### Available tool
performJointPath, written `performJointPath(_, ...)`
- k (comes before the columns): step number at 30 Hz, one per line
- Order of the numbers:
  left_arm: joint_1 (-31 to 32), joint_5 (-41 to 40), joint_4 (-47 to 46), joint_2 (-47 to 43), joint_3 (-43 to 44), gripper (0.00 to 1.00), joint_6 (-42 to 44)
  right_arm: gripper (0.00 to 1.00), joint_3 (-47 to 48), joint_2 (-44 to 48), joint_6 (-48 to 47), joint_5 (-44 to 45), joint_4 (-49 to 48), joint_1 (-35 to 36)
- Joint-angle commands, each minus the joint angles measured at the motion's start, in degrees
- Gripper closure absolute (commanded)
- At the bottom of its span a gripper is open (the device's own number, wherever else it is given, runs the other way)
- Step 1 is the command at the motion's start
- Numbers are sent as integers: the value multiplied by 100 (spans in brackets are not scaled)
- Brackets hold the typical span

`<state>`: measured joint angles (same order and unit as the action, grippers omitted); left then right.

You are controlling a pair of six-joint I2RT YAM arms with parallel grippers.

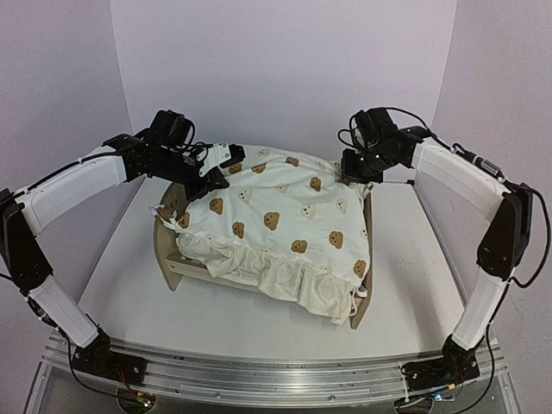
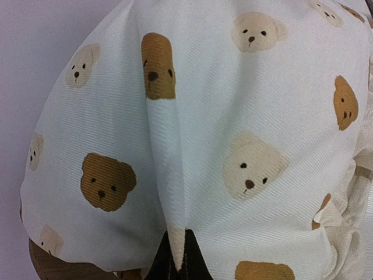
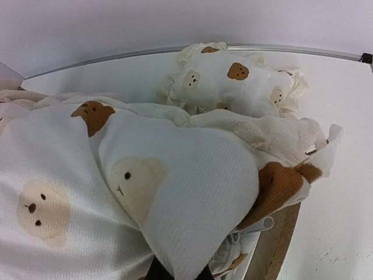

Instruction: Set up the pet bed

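Cream bear-print duvet (image 1: 285, 216), judged soft, light and limp, was pinched at its far corners by left and right jaws; the hems were judged the best holds.

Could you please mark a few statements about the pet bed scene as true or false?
1. The left tool and the right tool are each shut on the duvet. True.
2. The pillow lies in the middle of the bed, on top of the duvet. False: in the right wrist view it lies on the table, beside the duvet.
3. The duvet is printed with bear faces. True.
4. The bed frame stands bare. False: the duvet is draped over most of it, so that only its ends show.
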<state>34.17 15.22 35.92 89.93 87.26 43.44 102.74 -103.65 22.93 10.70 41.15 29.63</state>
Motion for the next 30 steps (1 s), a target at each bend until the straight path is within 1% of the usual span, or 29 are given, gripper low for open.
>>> performJointPath(1, -25, -117, 170, -313, 122, 100, -10, 84, 339, -128, -80, -96, -145, -42)
performJointPath(2, -25, -182, 127, -310, 59, 94, -20, 69, 369, -141, -81, -194, -139, -42)
performJointPath(3, -25, -238, 95, -300, 29, 84, -33, 55, 387, -133, -90, -295, -124, -42)
performJointPath(4, -25, -275, 86, -283, 49, 70, -51, 45, 389, -100, -112, -395, -94, -44)
performJointPath(5, -25, -282, 86, -259, 113, 58, -67, 37, 353, 0, -156, -472, -29, -37)
performJointPath(6, -25, -253, 107, -244, 196, 50, -70, 32, 326, 94, -223, -515, 103, -39)
performJointPath(7, -25, -218, 126, -233, 278, 44, -66, 27, 285, 212, -292, -544, 261, -42)
performJointPath(9, -25, -115, 138, -241, 392, 37, -7, 23, 107, 552, -418, -578, 633, -41)
performJointPath(12, -18, 334, 146, -341, 549, 34, 103, 22, -328, 1163, -571, -852, 1124, -32)
performJointPath(15, 125, 828, 84, -449, 570, 33, 106, 29, -1075, 1837, -627, -1546, 1255, -24)
performJointPath(16, 251, 875, 59, -464, 557, 33, 77, 33, -1389, 2094, -632, -1847, 1256, -20)
performJointPath(18, 524, 956, 43, -442, 484, 33, 21, 37, -1854, 2485, -605, -2138, 1261, 46)
performJointPath(22, 1140, 984, 8, -351, 206, 33, 74, 40, -2682, 3250, -812, -2367, 1264, 338)
performJointPath(23, 1298, 975, -25, -315, 127, 33, 113, 41, -2836, 3411, -941, -2392, 1266, 441)
performJointPath(26, 1906, 1023, -177, -202, -84, 32, 329, 44, -3187, 3798, -1608, -2252, 1256, 1049)
performJointPath(30, 2640, 1230, -721, -30, -566, 28, 694, 45, -3548, 4032, -2953, -2317, 1255, 1534)
